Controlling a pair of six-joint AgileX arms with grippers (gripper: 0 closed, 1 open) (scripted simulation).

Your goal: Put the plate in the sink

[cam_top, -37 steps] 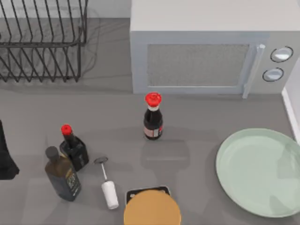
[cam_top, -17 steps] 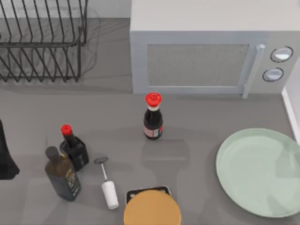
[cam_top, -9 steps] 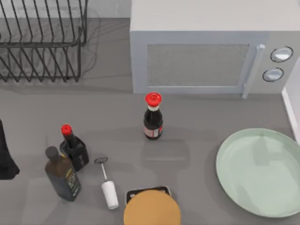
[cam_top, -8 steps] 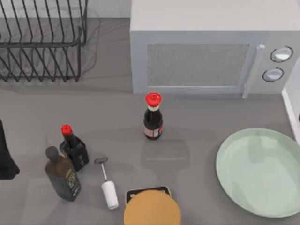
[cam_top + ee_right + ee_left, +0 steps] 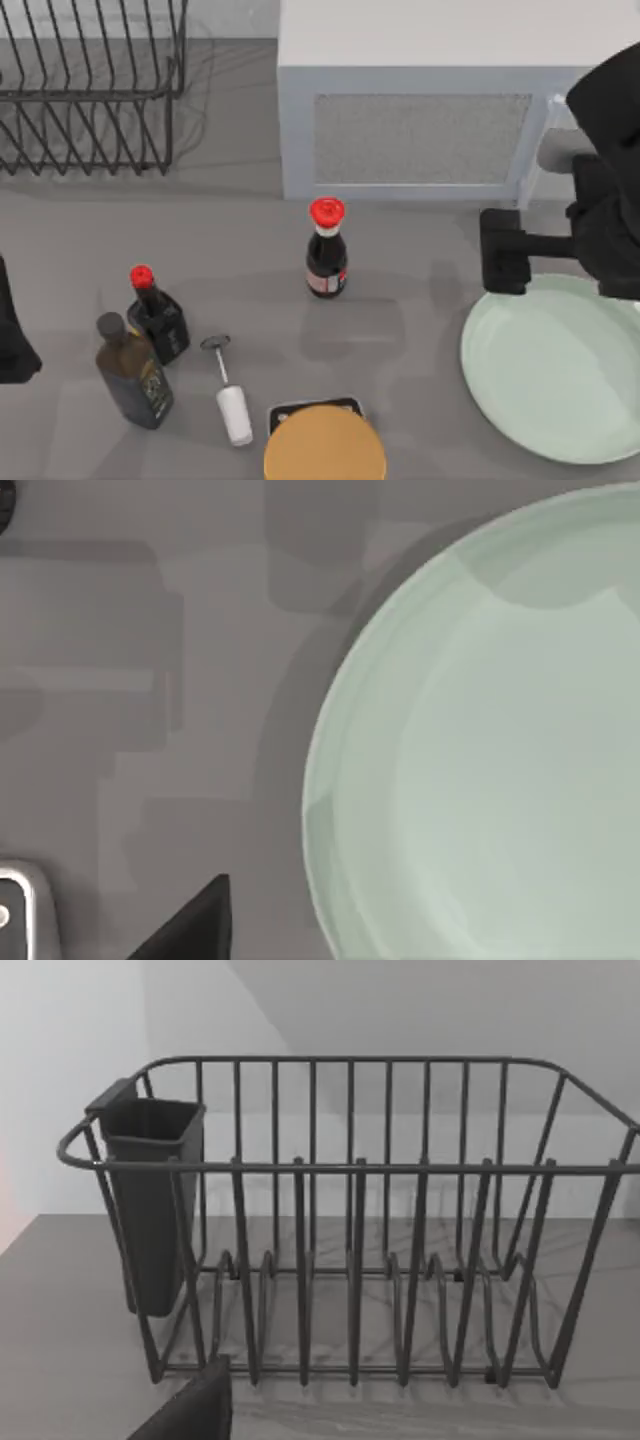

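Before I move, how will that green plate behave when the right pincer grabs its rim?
The plate looks rigid, so probably no flexing. It lies flat with a low rim, so likely hard to pinch. Being wide, it may tilt when held by one edge.

Plate [image 5: 555, 380]: large, round, pale mint-green, plain surface without pattern. Shallow, with a slightly raised rim running all the way round. Lies flat and upright on the grey table [image 5: 400, 300], at the right side, toward the near edge. Its right portion runs out past the top view's right border. Dark robot hardware overlaps the far edge of the rim in the top view; contact cannot be told. Right wrist view looks down on the plate [image 5: 500, 760]: curved rim over grey tabletop, soft shadows across the inner surface. Nothing rests on it.
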